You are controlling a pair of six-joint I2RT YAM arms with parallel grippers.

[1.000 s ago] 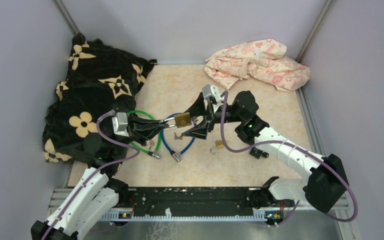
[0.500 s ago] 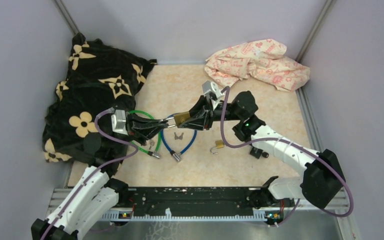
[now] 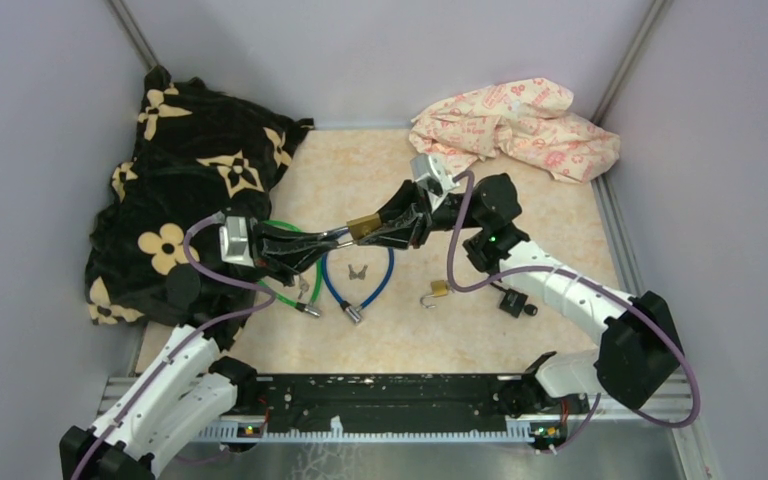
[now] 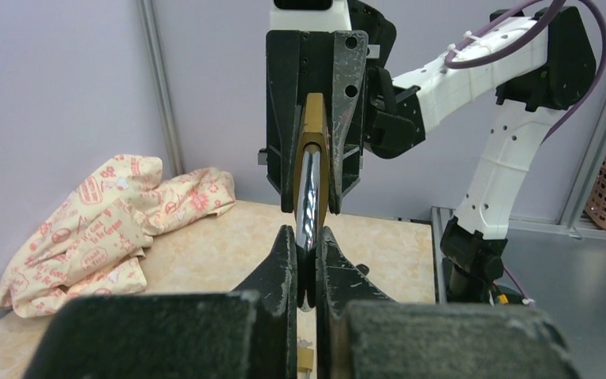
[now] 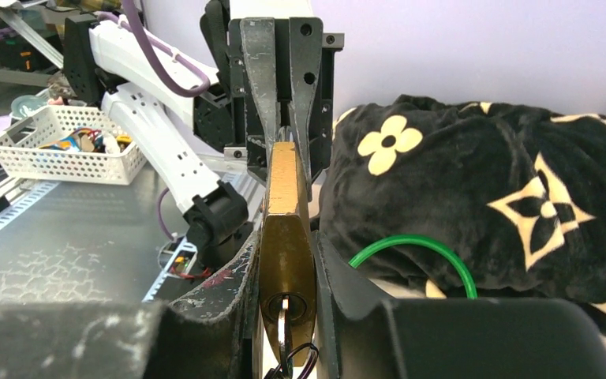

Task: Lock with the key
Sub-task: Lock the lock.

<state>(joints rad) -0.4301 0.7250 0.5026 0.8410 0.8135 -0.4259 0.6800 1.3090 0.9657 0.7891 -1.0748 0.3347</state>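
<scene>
A brass padlock (image 3: 364, 226) hangs in the air between my two grippers, above the middle of the table. My right gripper (image 3: 388, 226) is shut on its brass body (image 5: 286, 197). A key (image 5: 282, 328) sits in the keyhole on the end facing the right wrist camera, with a dark ring hanging from it. My left gripper (image 3: 305, 245) is shut on the padlock's silver shackle (image 4: 310, 189); the left fingertips (image 4: 288, 249) pinch it from both sides. The two grippers face each other head-on.
A blue cable loop (image 3: 384, 281) and a green cable loop (image 3: 282, 297) lie below the grippers, with loose keys (image 3: 358, 271) between them. A small open padlock (image 3: 436, 291) lies to the right. A black flowered cloth (image 3: 180, 170) lies at the back left and a pink printed cloth (image 3: 515, 120) at the back right.
My right gripper went from open around the padlock to shut on its body, and has swung up and away a little. The left gripper kept hold of the shackle and shifted slightly up.
</scene>
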